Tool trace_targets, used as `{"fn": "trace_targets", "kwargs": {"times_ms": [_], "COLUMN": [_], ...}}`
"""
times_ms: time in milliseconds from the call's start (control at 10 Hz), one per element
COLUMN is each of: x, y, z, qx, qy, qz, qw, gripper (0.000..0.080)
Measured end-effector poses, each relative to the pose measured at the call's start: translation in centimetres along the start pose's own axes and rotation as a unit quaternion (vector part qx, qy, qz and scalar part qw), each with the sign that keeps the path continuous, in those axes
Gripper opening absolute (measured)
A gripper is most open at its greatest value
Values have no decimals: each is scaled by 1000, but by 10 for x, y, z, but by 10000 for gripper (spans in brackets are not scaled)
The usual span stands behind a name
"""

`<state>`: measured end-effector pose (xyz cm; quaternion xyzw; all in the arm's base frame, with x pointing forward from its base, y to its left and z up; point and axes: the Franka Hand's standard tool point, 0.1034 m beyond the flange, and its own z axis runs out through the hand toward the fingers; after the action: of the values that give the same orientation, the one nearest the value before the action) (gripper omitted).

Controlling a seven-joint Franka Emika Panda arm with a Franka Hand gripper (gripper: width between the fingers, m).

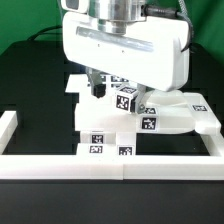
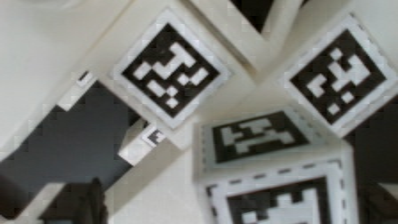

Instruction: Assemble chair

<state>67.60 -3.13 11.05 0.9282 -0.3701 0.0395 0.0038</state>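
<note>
- A white robot arm hangs low over a black table [image 1: 30, 85], its bulky wrist filling the upper middle of the exterior view.
- The tool [image 1: 97, 88] points down with its dark fingers set wide apart; a small tagged white piece is seen between them.
- The chair [image 1: 140, 110] lies in chunky white pieces crowded together at the table's middle, each piece carrying black-and-white marker tags [image 1: 149, 123].
- The pieces sit against a long white border rail [image 1: 110, 166] that runs along the table's near edge.
- In the wrist view, the tagged faces of the chair pieces [image 2: 169, 72] fill the picture at slanting angles, very close to the camera.
- Risk: the pieces sit so tightly that one finger may land on a neighbouring piece and push it aside.
- Risk: closing on a tilted face could make a piece twist or slip out.
- Risk: a nudged piece may jam against the rail.
- The piece the tool is aimed at is the small one between its fingers.
</note>
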Motion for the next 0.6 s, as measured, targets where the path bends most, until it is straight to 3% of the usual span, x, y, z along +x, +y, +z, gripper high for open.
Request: {"fn": "trace_targets", "kwargs": {"times_ms": [400,600], "x": [-5,-4], "y": [-13,-14], "z": [-2,-2], "qx": [8,11], "qy": [9,13], "qz": [5,4], "qw": [1000,1000], "gripper": [649,383]}}
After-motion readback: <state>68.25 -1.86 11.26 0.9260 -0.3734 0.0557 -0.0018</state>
